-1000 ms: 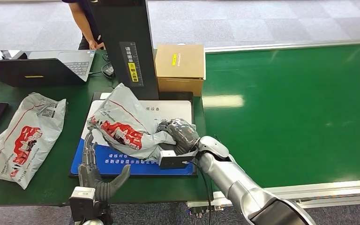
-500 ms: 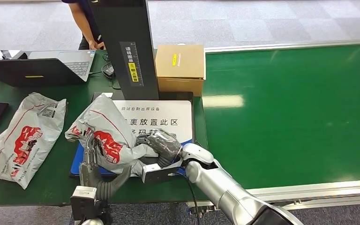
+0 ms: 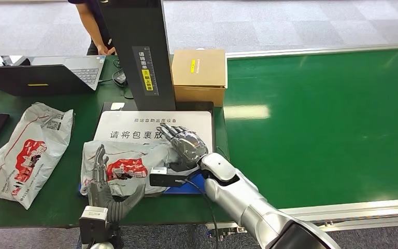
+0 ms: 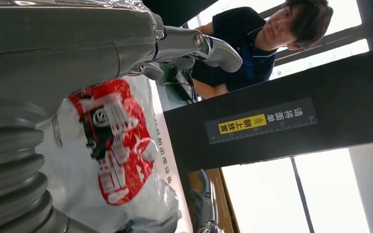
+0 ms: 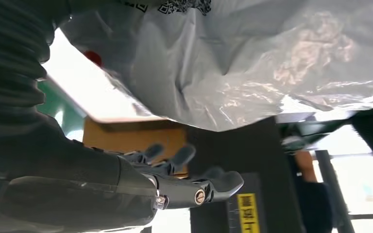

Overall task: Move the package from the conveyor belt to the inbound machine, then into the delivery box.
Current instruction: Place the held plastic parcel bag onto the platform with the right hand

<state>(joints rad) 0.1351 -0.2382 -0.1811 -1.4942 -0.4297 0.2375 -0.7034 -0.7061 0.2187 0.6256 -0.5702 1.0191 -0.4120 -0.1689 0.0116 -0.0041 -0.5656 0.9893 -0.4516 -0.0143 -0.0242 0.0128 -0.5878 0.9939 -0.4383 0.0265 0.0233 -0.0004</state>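
Head view: package, a grey plastic mailer, lies crumpled on the near-left edge of the scanner pad. Right robot hand hovers over the pad beside the package, fingers spread, holding nothing. Left robot hand rests at the package's near edge, fingers apart.

Left wrist view: film looks thin, limp, probably light and slippery.

Right wrist view: wrinkles suggest pinching a bunched fold.

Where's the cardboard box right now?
In the head view, the cardboard box sits at the far side, between the black scanner post and the green conveyor belt.
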